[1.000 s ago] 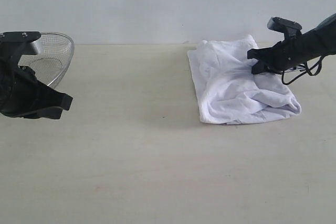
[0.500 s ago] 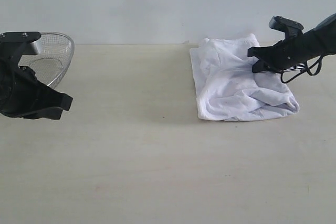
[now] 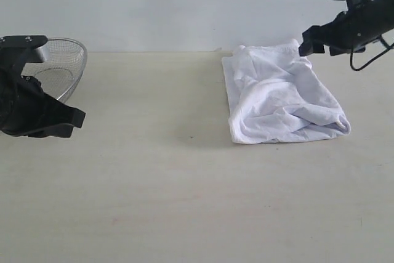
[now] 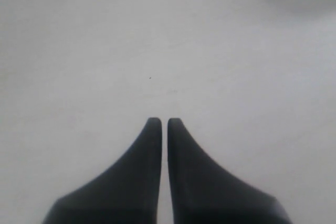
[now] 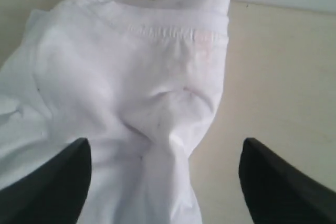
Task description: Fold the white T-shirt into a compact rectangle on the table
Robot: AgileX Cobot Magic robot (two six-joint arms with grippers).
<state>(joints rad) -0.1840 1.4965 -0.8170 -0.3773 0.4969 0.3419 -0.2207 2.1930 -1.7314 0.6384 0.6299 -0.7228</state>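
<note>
A silver wire-mesh basket point(image 3: 66, 69), round and bowl-shaped, stands at the far left of the exterior view, toward the back. Its rim is a thin bright metal band curving round the top. The fine mesh below it is see-through, so the light background shows through the weave. Only its right part shows; the rest is covered. Whether anything lies inside it cannot be told. Behind everything runs a plain pale grey-white wall point(image 3: 184, 4), flat and even in tone, filling the upper part of the exterior view from edge to edge. A narrow strip of it also shows in the right wrist view.
</note>
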